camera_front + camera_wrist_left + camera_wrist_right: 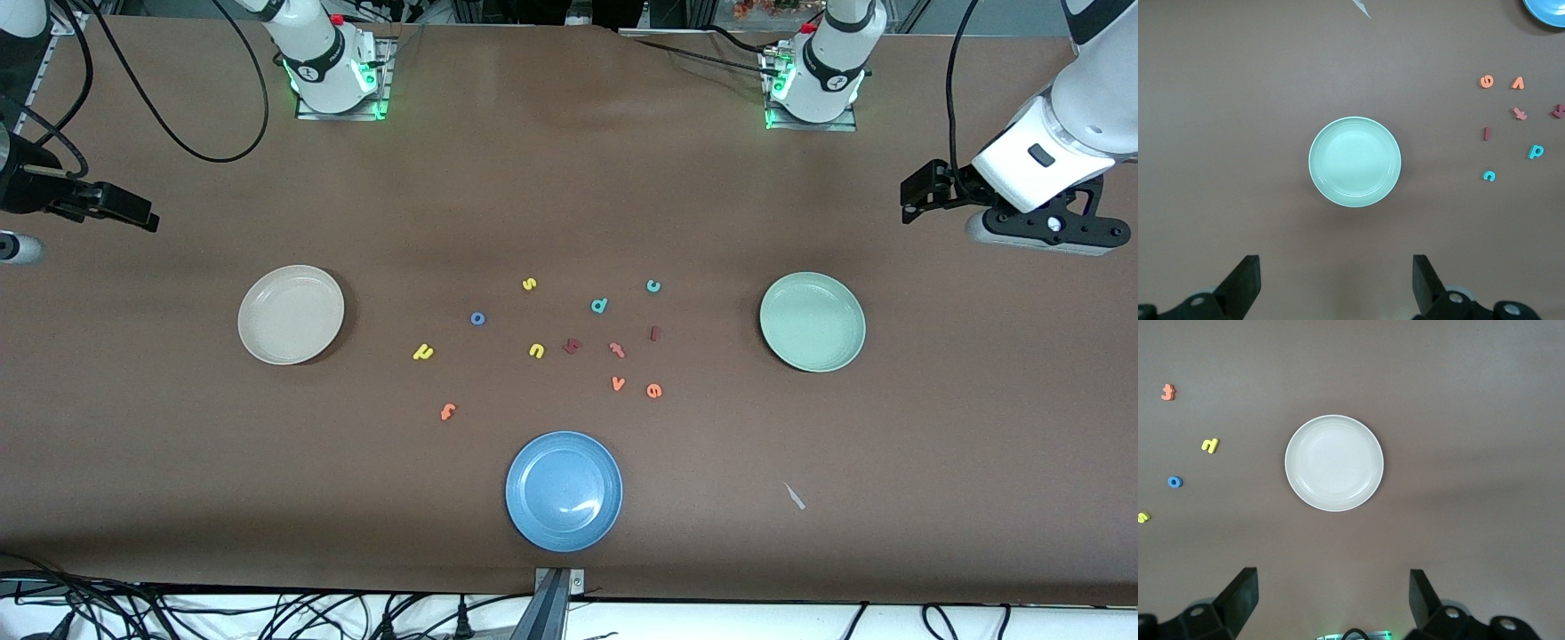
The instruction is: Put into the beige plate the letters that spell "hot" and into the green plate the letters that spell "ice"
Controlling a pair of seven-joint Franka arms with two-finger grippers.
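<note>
The beige plate (291,314) (1333,463) lies toward the right arm's end, the green plate (812,321) (1354,161) toward the left arm's end. Between them lie the yellow h (423,352) (1210,445), blue o (477,318) (1175,481), orange hooked t (448,411) (1167,392), dark red i (655,333) (1486,133), teal c (653,285) (1489,175) and orange e (653,390) (1486,81). My left gripper (909,197) (1336,261) hangs open and empty over bare table beside the green plate. My right gripper (142,216) (1332,575) hangs open and empty beside the beige plate.
A blue plate (564,491) lies nearest the front camera. Other letters sit among the task's: yellow s (529,284), yellow u (536,350), teal d (599,306), orange v (618,383), two reddish letters (572,346). A pale scrap (794,496) lies on the table.
</note>
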